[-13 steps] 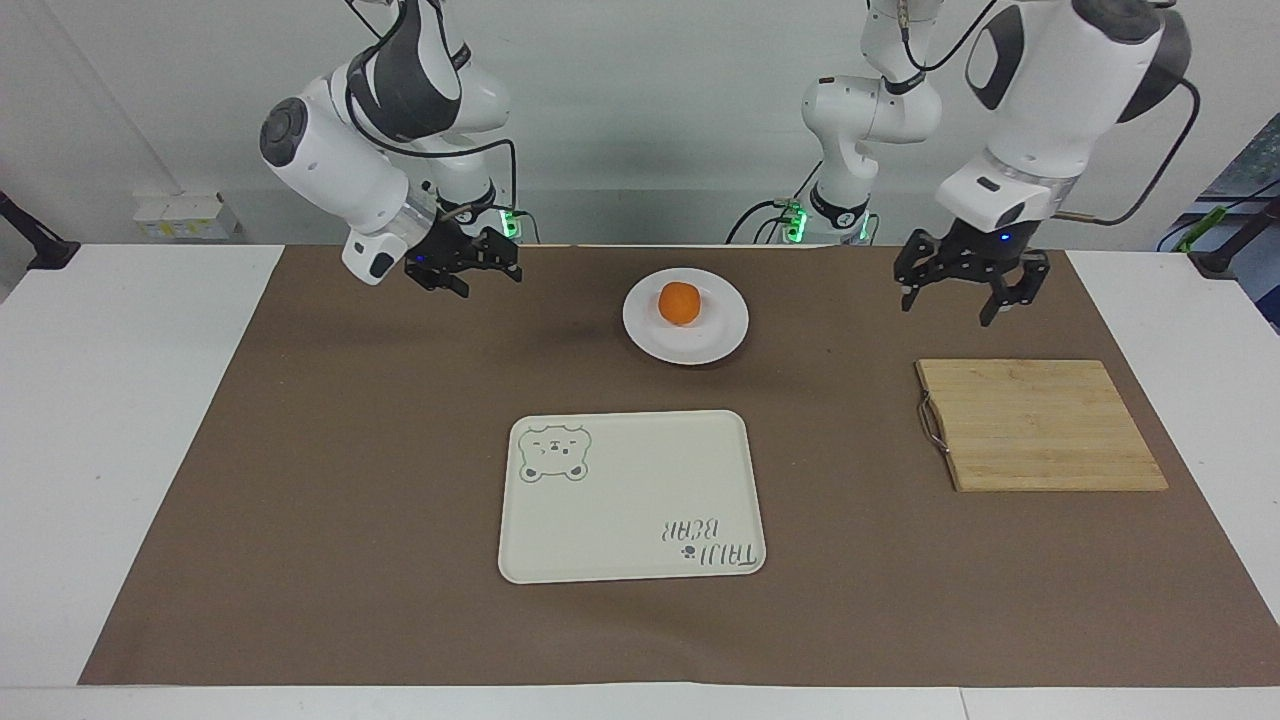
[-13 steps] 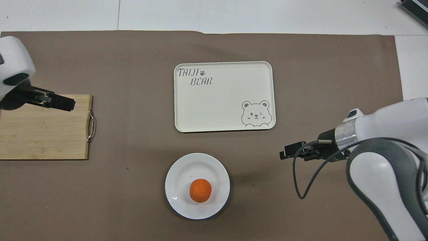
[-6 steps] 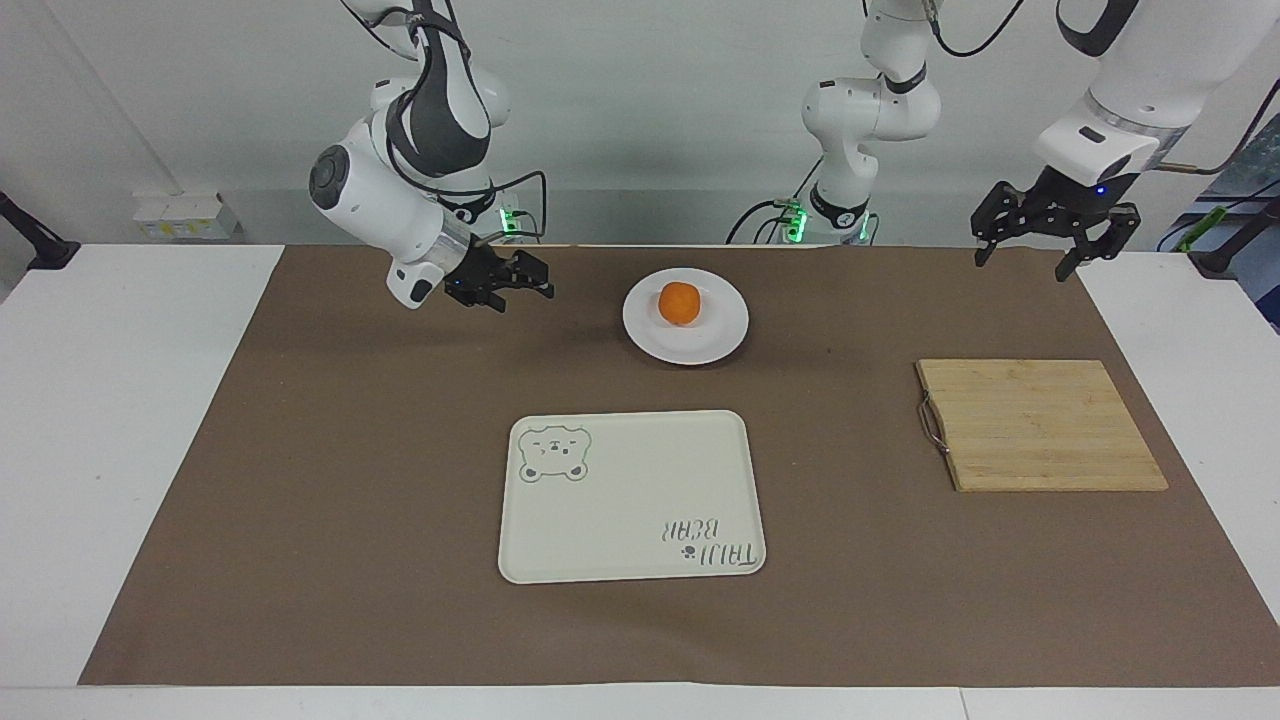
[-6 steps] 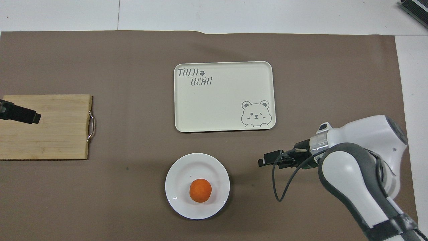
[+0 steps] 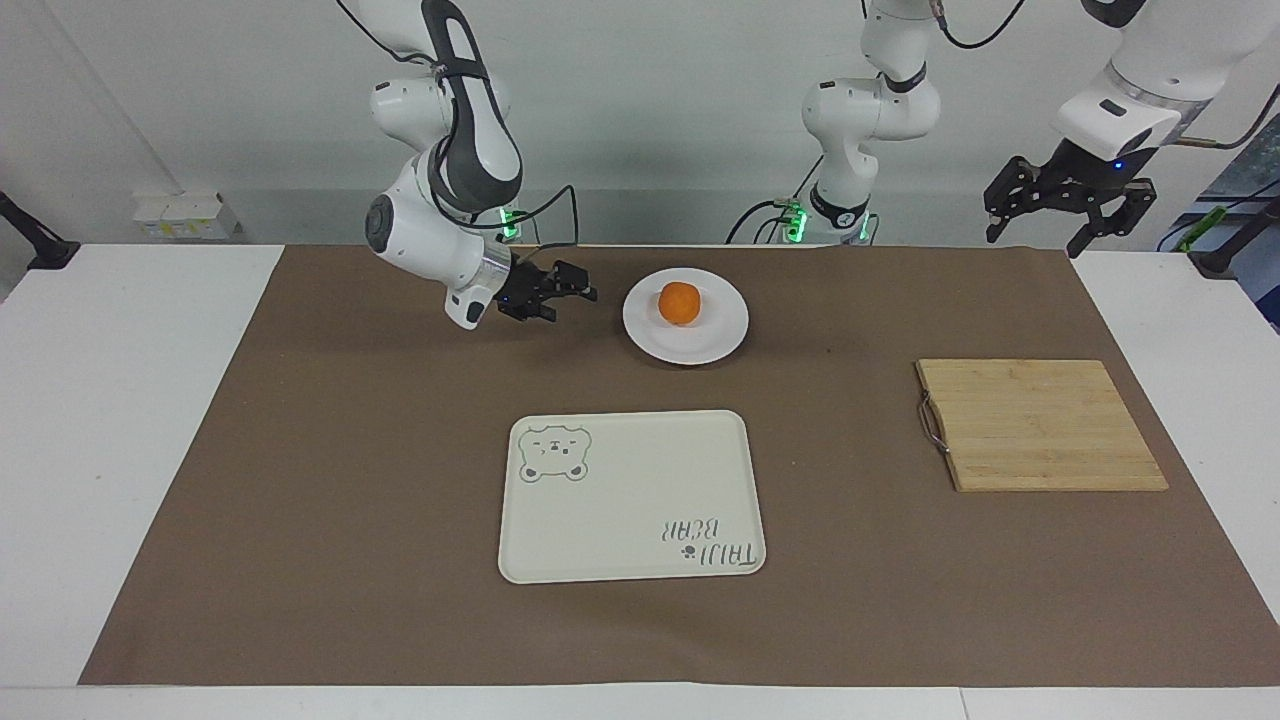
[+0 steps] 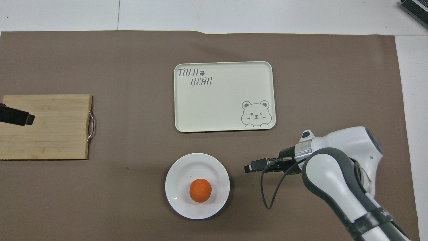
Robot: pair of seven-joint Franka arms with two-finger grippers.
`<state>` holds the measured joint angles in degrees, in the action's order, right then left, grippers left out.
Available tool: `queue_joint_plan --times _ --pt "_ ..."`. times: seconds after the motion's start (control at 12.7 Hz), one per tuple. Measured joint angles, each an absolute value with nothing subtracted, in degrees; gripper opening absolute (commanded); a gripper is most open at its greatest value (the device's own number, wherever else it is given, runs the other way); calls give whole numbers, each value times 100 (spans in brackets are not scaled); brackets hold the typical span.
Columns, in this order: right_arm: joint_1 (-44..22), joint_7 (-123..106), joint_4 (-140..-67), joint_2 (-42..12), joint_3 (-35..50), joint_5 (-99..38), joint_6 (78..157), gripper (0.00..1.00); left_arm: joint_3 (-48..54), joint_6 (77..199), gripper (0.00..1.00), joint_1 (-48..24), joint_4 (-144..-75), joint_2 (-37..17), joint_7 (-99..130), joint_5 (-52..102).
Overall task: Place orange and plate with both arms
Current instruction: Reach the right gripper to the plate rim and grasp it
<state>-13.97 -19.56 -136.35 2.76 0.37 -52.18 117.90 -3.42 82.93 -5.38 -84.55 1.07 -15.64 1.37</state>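
Two pincers, but only the right pincer (image 5: 570,293) is near: low beside the plate (image 5: 686,342), which carries the orange (image 5: 679,302); its jaws are wide open. The left pincer (image 5: 1070,205) waits high, spread wide.

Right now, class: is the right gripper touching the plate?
Apart. The facing view shows bare brown mat between the right gripper and the plate rim; the overhead view shows the same gap.

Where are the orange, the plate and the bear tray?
orange (image 5: 680,303), facing view, middle of the fruit.
plate (image 5: 706,345), facing view, bare white part beside the orange.
bear tray (image 6: 223,100), overhead view, its plain middle.
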Motion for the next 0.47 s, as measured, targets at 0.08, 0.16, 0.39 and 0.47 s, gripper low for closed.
queue_joint_plan --times 0.08,0.16,0.39,0.47 --pt "-1462 -2186 -13682 161 36 -5443 11917 98 -342 8290 100 -538 -8455 107 -1564 137" --pt "-1563 -2387 -13705 24 36 -5684 12070 95 -342 8288 100 -538 -8455 107 -1564 137" --pt "-1985 -2953 -13713 -351 39 -6556 12480 87 -342 8286 100 -537 -8455 107 -1564 137" --pt "-2088 -3143 -13715 -437 39 -6800 12560 84 -342 8286 100 -537 -8455 107 -1564 137"
